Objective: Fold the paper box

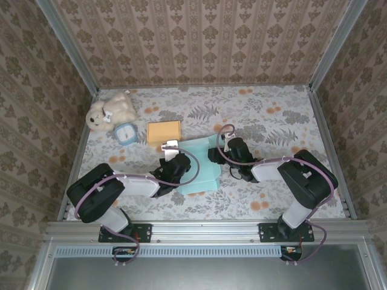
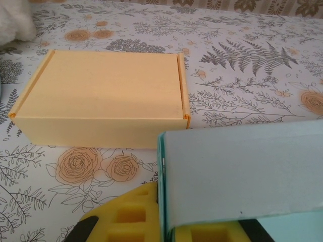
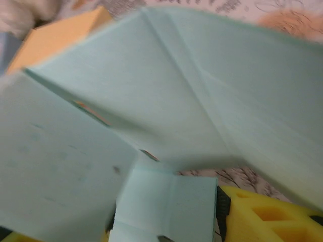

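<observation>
Seems midway: teal paper box (image 1: 202, 172) walls up, flaps untucked; left fingers (image 2: 103, 224) clamped on one wall, right fingers (image 3: 239, 200) straddling a flap, hold impossible to tell.

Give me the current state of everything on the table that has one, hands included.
teal paper box, partly folded, walls raised, not closed.
orange box, fully folded and closed.
left hand, shut on a wall of the teal paper box.
right hand, open around a small teal flap.
teddy bear, lying down.
blue clock, face too small to read.
</observation>
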Controlling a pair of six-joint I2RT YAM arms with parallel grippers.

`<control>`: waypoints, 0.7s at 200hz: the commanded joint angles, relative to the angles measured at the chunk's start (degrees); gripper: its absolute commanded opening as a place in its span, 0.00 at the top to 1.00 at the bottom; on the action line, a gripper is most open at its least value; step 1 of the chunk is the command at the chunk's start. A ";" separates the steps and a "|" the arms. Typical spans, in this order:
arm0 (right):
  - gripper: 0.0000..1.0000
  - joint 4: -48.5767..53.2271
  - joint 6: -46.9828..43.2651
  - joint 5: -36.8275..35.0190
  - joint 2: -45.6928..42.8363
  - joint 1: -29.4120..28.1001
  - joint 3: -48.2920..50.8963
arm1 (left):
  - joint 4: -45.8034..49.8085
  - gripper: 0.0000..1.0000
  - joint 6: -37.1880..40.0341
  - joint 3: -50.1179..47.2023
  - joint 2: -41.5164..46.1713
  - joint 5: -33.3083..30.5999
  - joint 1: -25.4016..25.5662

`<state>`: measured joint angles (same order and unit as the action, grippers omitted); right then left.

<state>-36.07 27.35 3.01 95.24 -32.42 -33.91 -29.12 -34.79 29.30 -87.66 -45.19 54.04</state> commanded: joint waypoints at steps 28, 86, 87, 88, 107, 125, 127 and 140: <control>0.44 -3.04 -0.42 5.00 1.22 -2.14 -1.79 | -0.67 1.00 -0.70 1.20 0.25 0.53 0.28; 0.45 -4.21 2.63 3.68 8.22 -6.60 -4.66 | -0.75 1.00 -1.06 1.12 0.07 0.37 0.28; 0.45 -4.28 2.76 3.54 8.30 -6.69 -4.67 | -0.80 1.00 -1.11 1.11 0.05 0.41 0.28; 0.45 -4.32 2.82 3.43 8.43 -6.77 -4.71 | -0.87 1.00 -1.14 1.11 0.04 0.39 0.28; 0.45 -5.94 3.99 0.98 10.53 -7.56 -4.59 | -0.89 1.00 -1.21 0.81 0.33 0.28 0.28; 0.45 -6.03 4.81 -0.59 11.43 -7.69 -4.34 | -0.85 1.00 -1.17 0.50 0.74 0.19 0.29; 0.45 -6.03 4.81 -0.69 11.52 -7.73 -4.33 | -0.85 1.00 -1.14 0.43 0.80 0.12 0.26; 0.45 -6.02 4.99 -1.28 11.16 -7.74 -3.85 | -0.85 1.00 -1.06 0.24 1.08 -0.07 0.21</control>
<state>-42.06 30.37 3.53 104.97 -39.51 -37.56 -28.62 -34.74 29.30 -87.68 -45.06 54.00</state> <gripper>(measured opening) 0.547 0.090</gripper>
